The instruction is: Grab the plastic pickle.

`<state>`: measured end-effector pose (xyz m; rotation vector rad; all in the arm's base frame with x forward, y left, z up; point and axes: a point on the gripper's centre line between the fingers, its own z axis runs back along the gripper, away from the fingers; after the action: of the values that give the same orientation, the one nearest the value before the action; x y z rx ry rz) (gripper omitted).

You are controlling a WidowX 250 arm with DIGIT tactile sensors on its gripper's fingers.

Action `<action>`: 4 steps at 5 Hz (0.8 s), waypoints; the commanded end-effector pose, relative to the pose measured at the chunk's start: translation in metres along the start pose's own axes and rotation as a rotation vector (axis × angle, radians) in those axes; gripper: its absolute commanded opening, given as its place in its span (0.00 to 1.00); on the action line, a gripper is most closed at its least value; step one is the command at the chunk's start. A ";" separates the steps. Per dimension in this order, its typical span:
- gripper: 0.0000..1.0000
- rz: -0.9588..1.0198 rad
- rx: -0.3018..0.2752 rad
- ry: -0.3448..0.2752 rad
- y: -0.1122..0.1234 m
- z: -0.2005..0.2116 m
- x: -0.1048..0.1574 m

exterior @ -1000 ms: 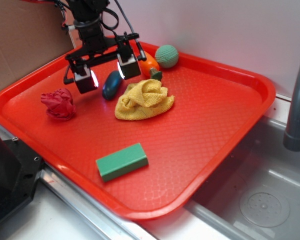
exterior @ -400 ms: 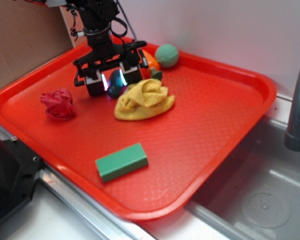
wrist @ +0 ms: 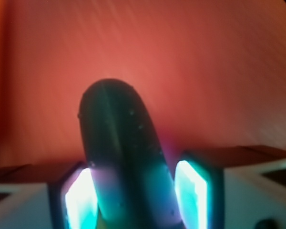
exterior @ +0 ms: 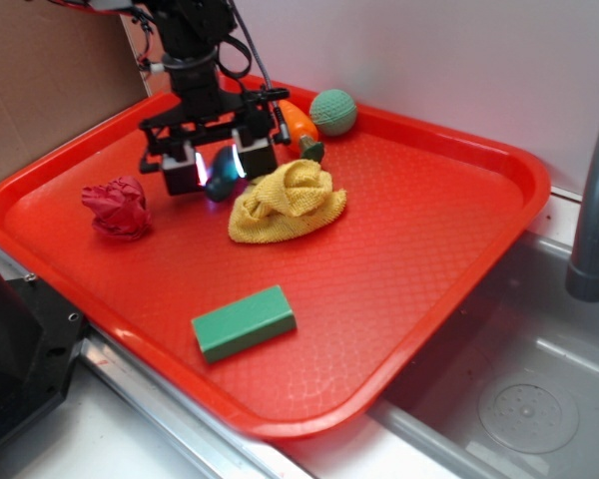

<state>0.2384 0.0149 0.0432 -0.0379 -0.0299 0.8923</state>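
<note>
The plastic pickle (exterior: 220, 174) is a dark teal capsule at the back left of the red tray (exterior: 429, 249). My gripper (exterior: 219, 165) reaches down over it with a glowing pad on each side. In the wrist view the plastic pickle (wrist: 119, 143) runs up between the lit pads (wrist: 80, 200), filling the gap of the gripper (wrist: 136, 195), which is shut on it. Its rounded far end sticks out past the fingers over the tray floor.
A yellow knitted cloth (exterior: 288, 200) lies right beside the gripper. Behind it are an orange carrot (exterior: 299, 122) and a green knitted ball (exterior: 333, 111). A red crumpled rag (exterior: 117, 207) sits left, a green block (exterior: 244, 321) near the front. A faucet (exterior: 594, 200) and sink (exterior: 519, 399) are on the right.
The fingers closed around the pickle from a wide spread to a narrow grip. The gripper with the pickle has since shifted slightly left.
</note>
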 end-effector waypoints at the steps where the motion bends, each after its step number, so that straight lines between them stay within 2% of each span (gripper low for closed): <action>1: 0.00 -0.392 0.002 -0.037 0.003 0.083 -0.006; 2: 0.00 -0.542 0.001 -0.027 0.013 0.117 -0.025; 3: 0.00 -0.589 -0.029 -0.079 0.025 0.138 -0.037; 4: 0.00 -0.622 -0.044 -0.090 0.032 0.146 -0.043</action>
<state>0.1781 -0.0003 0.1795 -0.0130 -0.1039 0.2985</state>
